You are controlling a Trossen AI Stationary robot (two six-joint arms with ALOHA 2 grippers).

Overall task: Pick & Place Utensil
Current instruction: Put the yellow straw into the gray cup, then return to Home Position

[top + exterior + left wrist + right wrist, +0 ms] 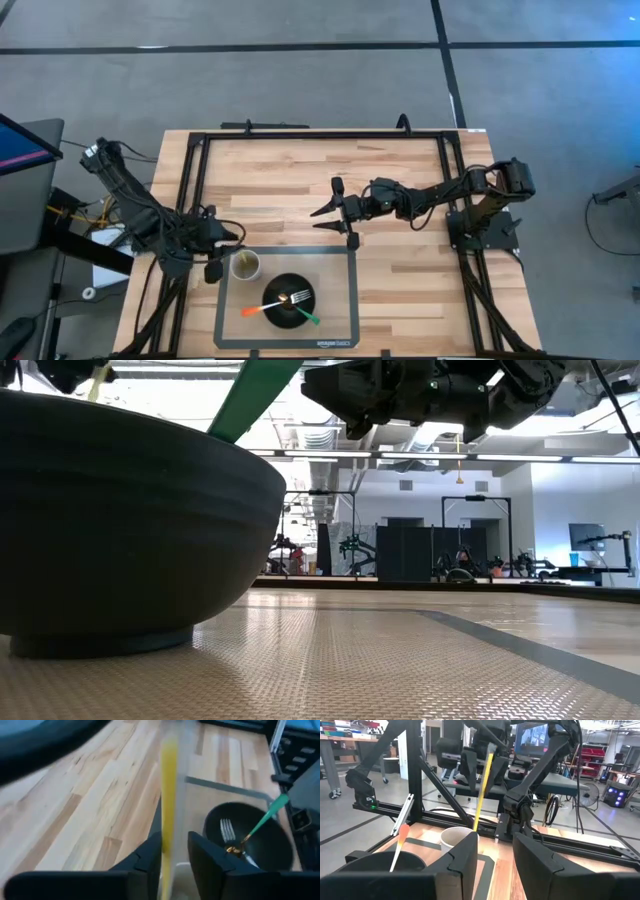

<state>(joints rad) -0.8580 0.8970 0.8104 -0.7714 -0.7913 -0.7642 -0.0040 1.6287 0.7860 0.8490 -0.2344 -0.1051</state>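
Observation:
My left gripper [175, 854] is at the table's left near side, above a white cup [456, 839], letting go of a yellow-handled utensil [169, 795] whose lower end reaches into the cup. The right wrist view shows that utensil [482, 790] slanting down from the left gripper [481, 751]. To the right of the cup [246, 265] a black bowl [288, 300] stands on the mat; in it lie a fork [227, 830], a green-handled utensil [265, 817] and an orange-handled one [400, 842]. My right gripper [330, 213] hovers open over mid-table, pointing left. My left gripper has the yellow handle [168, 837] loose between its two parted fingers, which lie across it. The utensil stands nearly upright, tilted a little, with its lower end [475, 826] inside the cup's mouth. Whether that end touches the cup's bottom is hidden by the wall.
A grey-bordered mat [352, 300] lies on the near part of the wooden table, under the cup and bowl. A black frame [320, 135] runs around the table. The bowl [120, 530] fills the low view's left, with the green handle [255, 395] above it.

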